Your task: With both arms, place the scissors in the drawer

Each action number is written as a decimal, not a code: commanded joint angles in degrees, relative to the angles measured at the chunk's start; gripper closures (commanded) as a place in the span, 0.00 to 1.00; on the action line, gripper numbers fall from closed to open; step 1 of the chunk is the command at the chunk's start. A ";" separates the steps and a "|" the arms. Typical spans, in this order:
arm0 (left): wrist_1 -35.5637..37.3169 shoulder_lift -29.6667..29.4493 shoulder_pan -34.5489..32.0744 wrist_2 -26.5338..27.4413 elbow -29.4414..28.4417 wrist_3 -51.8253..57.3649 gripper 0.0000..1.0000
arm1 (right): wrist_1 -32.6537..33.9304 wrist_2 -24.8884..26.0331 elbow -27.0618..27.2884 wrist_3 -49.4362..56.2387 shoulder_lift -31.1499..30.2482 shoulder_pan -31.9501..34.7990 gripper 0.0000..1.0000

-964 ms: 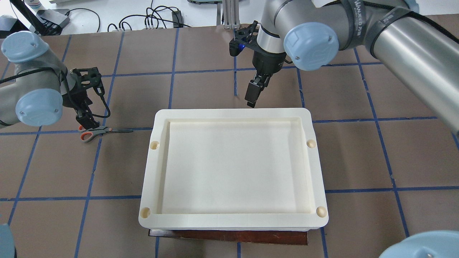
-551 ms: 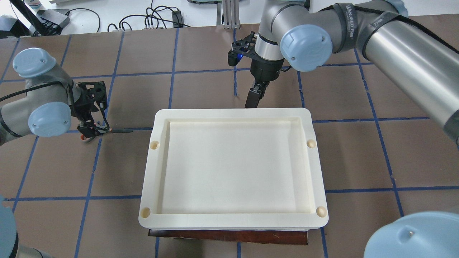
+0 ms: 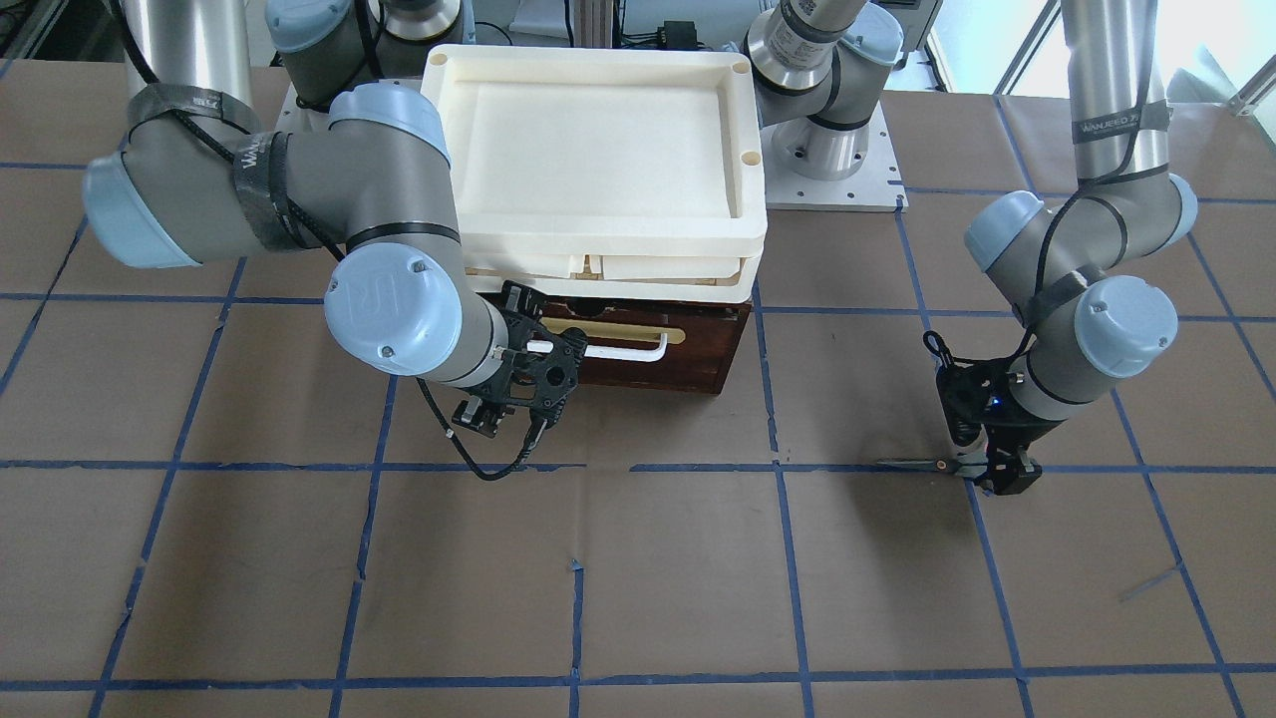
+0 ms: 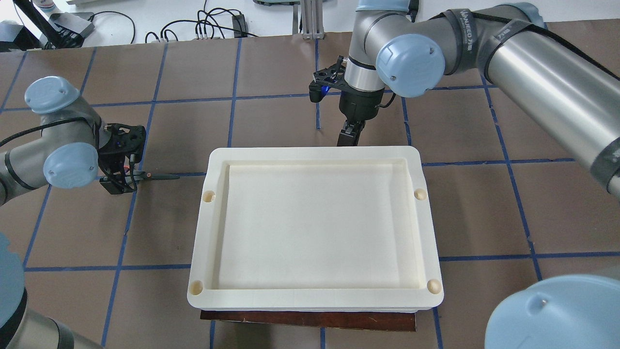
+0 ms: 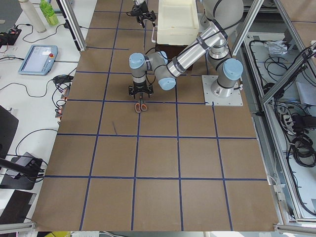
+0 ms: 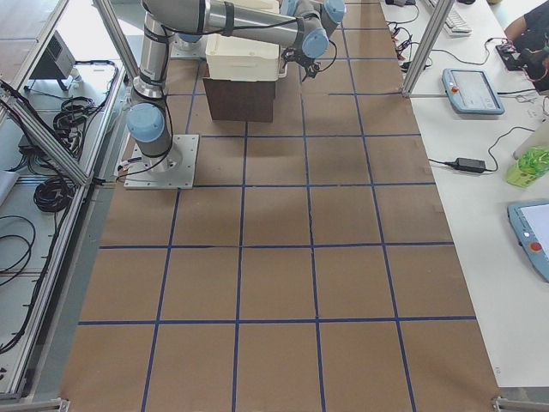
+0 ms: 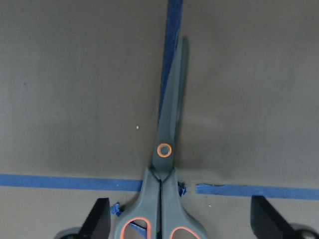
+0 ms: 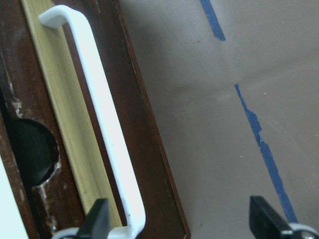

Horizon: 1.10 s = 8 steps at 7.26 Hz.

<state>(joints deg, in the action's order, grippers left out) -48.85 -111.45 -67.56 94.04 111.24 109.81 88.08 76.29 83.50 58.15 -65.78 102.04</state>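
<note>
The scissors point(image 7: 167, 149) lie flat on the brown table along a blue tape line, blades pointing away from my left gripper point(image 7: 182, 221). The left gripper is open and low, with a finger on each side of the grey, orange-lined handles. In the overhead view the blades point(image 4: 160, 177) stick out to the right of that gripper point(image 4: 118, 182). The drawer point(image 3: 698, 349) is shut under the cream trays. My right gripper point(image 8: 179, 221) is open right in front of the drawer's white handle point(image 8: 107, 129), whose near end lies by one finger. The right gripper also shows in the overhead view point(image 4: 349, 138).
Stacked cream plastic trays point(image 4: 203, 228) sit on the dark wooden cabinet and hide the drawer from above. The brown table is marked with a blue tape grid. Cables and gear point(image 4: 203, 24) lie beyond the far table edge.
My left gripper has come down over the scissors' handles, which it now hides from above. My right gripper has moved lower and closer to the trays' far edge, at the drawer front.
</note>
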 commanded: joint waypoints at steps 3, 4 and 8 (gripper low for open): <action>0.77 -2.80 0.06 -0.26 -0.67 0.76 0.03 | -0.45 -0.09 0.35 1.17 -0.05 0.18 0.00; 1.03 -2.81 0.14 -2.26 -0.67 0.84 0.08 | 0.25 -0.09 0.70 1.70 0.47 0.44 0.00; 1.73 -3.24 0.41 -2.28 -0.76 0.93 0.18 | 0.34 -0.09 1.05 1.79 0.56 0.79 0.00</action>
<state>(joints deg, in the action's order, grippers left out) -47.56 -114.56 -67.28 91.72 110.51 110.71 88.41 76.20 84.31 59.92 -65.23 102.80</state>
